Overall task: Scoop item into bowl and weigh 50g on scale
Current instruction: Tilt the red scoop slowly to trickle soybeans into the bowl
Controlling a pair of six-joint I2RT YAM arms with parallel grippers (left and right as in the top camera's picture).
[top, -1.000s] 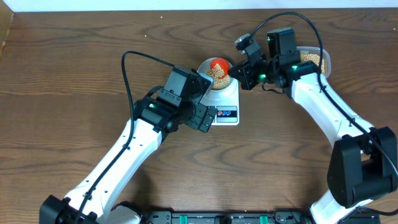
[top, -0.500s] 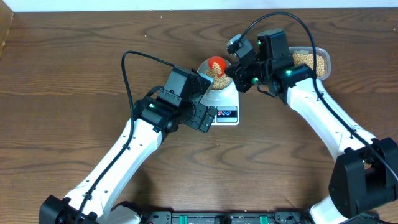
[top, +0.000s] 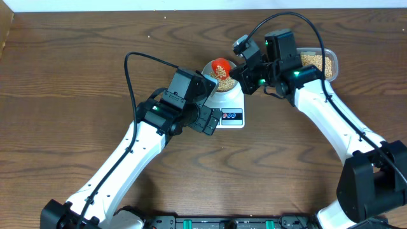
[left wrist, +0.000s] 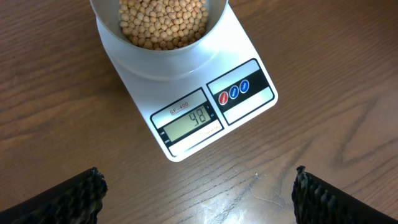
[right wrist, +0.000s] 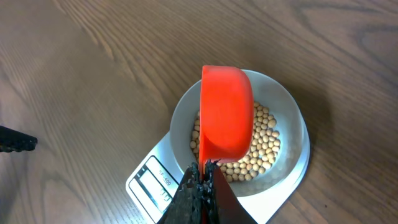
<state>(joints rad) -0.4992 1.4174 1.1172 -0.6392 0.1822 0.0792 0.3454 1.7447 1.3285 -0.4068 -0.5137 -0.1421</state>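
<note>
Wood table (top: 76, 76): bowl (right wrist: 292, 118) of beans (left wrist: 163, 22) sits on the scale (left wrist: 211, 118), display 48; right gripper (right wrist: 202, 180), clamped on red scoop (right wrist: 227, 112), tips it above the scale, left gripper (left wrist: 199, 193) gapes empty beside it; topping-up step, likely wants only a few more beans.

bowl (left wrist: 160, 60): cut off at top edge | scale (top: 233, 100): partly under left arm (top: 136, 144)

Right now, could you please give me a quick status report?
Left gripper open, empty. Right gripper shut on red scoop over bowl. Scale reads 48. Nothing blocking.
</note>
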